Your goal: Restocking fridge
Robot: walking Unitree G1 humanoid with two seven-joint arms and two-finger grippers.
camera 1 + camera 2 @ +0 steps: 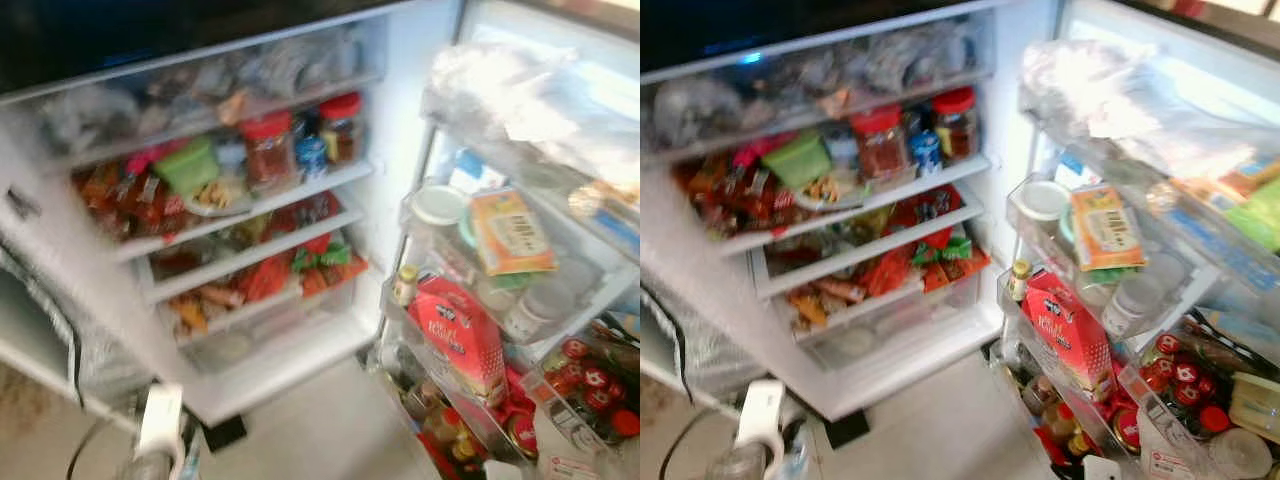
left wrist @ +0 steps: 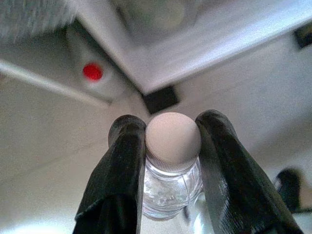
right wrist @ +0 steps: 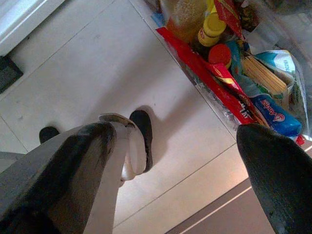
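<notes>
An open white fridge (image 1: pixel 400 110) crammed with packets and red-lidded jars fills the frame, its door shelves at right. Low at lower left, the left gripper (image 2: pixel 168 146) pinches a clear plastic bottle with a white cap (image 2: pixel 171 141). The right gripper (image 3: pixel 180 161) hangs spread above pale floor tiles (image 3: pixel 87 73).

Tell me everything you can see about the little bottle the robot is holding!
The bottle is small and clear, like see-through plastic, with ridges on its shoulder and a round, smooth white cap with fine ribbing around its edge. What is inside looks clear or empty; I cannot tell which. The left gripper is shut on it, one black finger pressing each side just under the cap. It hangs over the pale tiled floor, near the bottom of the open fridge.
</notes>
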